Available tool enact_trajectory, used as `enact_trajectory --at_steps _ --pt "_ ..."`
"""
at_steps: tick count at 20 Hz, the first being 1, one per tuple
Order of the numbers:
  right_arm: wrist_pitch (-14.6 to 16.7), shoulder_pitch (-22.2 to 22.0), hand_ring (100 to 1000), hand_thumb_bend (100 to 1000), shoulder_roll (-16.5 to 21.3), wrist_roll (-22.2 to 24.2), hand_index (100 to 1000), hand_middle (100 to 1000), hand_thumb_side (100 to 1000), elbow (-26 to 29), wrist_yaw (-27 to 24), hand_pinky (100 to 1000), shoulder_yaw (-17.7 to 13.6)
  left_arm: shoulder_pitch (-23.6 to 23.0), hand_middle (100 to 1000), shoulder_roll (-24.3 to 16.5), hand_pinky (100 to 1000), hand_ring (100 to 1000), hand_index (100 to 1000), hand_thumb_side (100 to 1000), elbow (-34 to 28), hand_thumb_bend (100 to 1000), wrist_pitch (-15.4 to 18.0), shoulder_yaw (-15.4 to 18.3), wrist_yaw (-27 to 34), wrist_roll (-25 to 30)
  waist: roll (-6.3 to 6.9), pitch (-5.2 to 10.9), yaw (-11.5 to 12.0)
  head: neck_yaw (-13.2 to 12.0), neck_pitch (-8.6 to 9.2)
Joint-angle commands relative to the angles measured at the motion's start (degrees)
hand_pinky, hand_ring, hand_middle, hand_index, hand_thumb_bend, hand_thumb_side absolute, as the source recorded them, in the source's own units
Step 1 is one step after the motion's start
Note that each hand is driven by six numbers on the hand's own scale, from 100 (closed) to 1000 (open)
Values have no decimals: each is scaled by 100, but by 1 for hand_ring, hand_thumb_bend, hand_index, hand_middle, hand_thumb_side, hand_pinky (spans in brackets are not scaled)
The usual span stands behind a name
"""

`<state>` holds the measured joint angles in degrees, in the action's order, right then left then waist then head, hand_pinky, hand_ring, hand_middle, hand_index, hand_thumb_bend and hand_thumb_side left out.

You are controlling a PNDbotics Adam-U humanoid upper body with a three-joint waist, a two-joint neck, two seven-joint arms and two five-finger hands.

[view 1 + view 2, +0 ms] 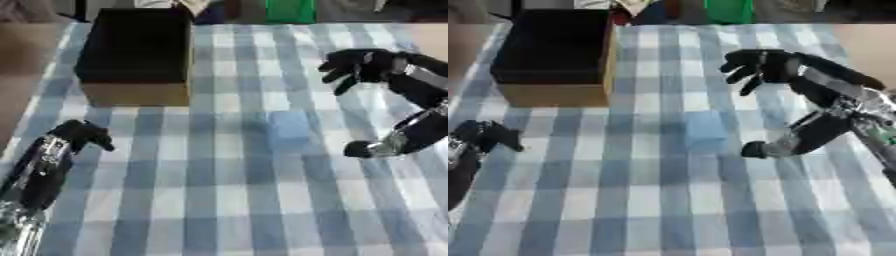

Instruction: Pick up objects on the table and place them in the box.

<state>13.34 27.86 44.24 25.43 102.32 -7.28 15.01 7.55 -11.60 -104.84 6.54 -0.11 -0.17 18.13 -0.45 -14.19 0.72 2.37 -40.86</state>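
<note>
A cardboard box [136, 92] with a dark inside stands at the table's far left. A pale blue block [706, 129] lies on the blue-and-white checked cloth [219, 200] near the middle. My right hand [354, 65] hovers at the far right, open with its fingers spread toward the left, holding nothing. It is behind and to the right of the block, well apart from it. My left hand [83, 134] hovers at the lower left with its fingers relaxed and nothing in it, in front of the box.
My right hand's thumb [367, 148] hangs over the cloth just right of the block. A green object [290, 11] stands past the table's far edge. Brown tabletop shows beyond the left edge of the cloth.
</note>
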Motion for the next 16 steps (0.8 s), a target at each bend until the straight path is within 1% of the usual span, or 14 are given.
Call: enact_trajectory --at_steps 1,8,16 --pt "53 170 836 622 42 60 968 862 129 -122 145 710 20 31 523 -90 884 552 550 943 -53 182 9 -3 -3 28 0 74 7 18 -23" --pt "181 482 832 652 -93 118 965 865 139 -505 482 711 154 28 523 -86 884 551 550 943 -46 183 3 -15 4 45 -11 91 26 36 -29" --pt "311 729 827 687 -262 135 961 867 158 -945 949 711 258 22 523 -84 884 550 550 943 -42 183 0 -18 10 51 -14 103 38 49 -39"
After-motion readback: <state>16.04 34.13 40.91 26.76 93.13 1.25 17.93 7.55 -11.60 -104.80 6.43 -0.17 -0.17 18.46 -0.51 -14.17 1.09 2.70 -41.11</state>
